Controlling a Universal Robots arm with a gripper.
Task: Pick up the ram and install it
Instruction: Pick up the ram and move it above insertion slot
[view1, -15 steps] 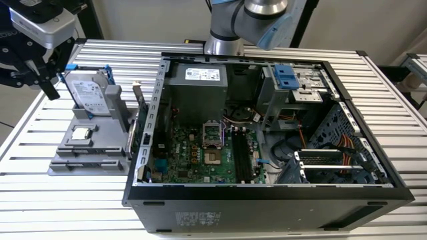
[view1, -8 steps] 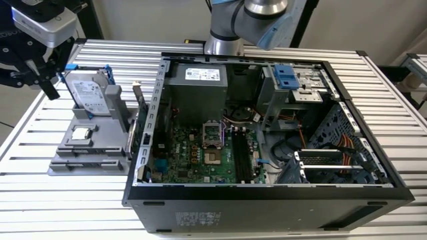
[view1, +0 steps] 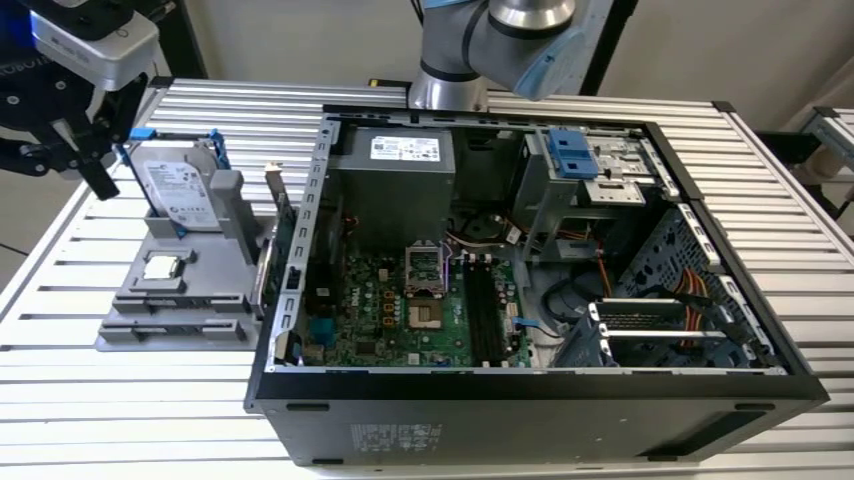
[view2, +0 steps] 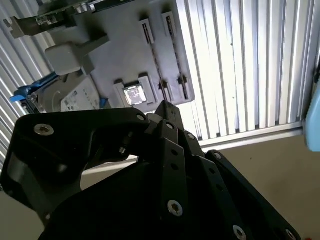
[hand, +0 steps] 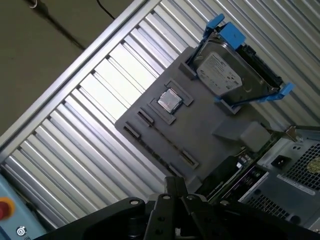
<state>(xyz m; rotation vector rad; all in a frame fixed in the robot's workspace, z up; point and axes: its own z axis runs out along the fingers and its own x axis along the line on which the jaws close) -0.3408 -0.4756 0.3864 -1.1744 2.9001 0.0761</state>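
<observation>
First wrist view: the gripper was seen with jaws pressed together on nothing, poised over the long slots of a grey holder; where the ram lay could not be told.

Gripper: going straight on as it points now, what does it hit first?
Probably the gray holder tray, near the narrow slots beside the processor chip; the gripper aims there in both wrist views. Depth is unclear, so the slatted table at its edge is possible.

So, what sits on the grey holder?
A hard drive in a blue frame, upright, and a square chip in a recess. The holder beneath the drive is covered.
</observation>
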